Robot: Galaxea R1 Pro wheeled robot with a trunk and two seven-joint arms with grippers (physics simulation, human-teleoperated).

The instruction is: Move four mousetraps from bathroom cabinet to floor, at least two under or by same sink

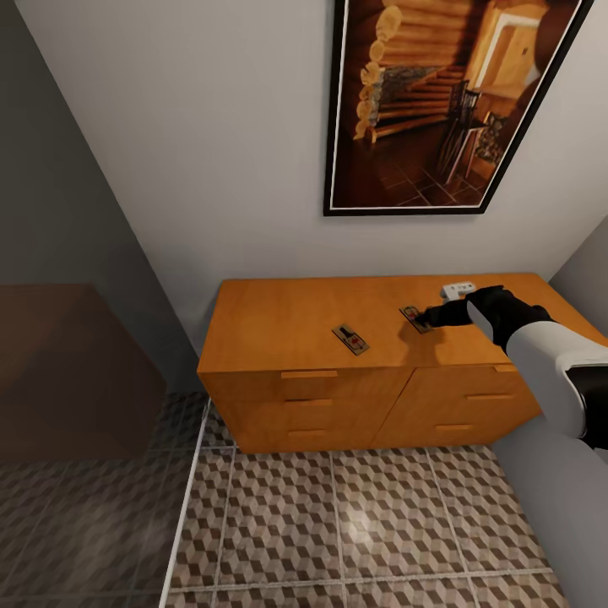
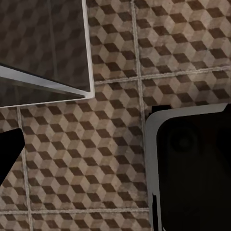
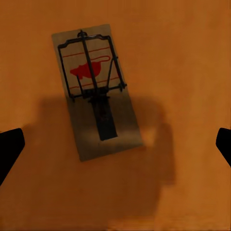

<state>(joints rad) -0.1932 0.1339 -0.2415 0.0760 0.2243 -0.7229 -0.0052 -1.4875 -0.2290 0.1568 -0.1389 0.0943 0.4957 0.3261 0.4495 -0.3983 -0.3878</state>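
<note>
The orange-brown cabinet [image 1: 279, 325] stands against the wall, with two mousetraps lying flat on its top. One mousetrap [image 1: 350, 339] is near the middle of the top. The other mousetrap [image 1: 409, 313] lies further right, and my right gripper [image 1: 425, 319] hovers just over it. In the right wrist view this mousetrap [image 3: 96, 91] shows its red mark and dark wire, and my right gripper [image 3: 115, 149] is open, with a dark fingertip [image 3: 9, 149] well to each side of the board. My left gripper [image 2: 115, 149] hangs open above the bathroom floor [image 2: 96, 159]. The sink is out of view.
A small white object [image 1: 460, 290] sits at the back right of the cabinet top, behind my right hand. A framed picture [image 1: 447, 101] hangs above. A dark brown block [image 1: 67, 371] stands to the left. Patterned tile floor [image 1: 338, 523] lies open before the cabinet. My dark base [image 2: 192, 168] is below the left wrist.
</note>
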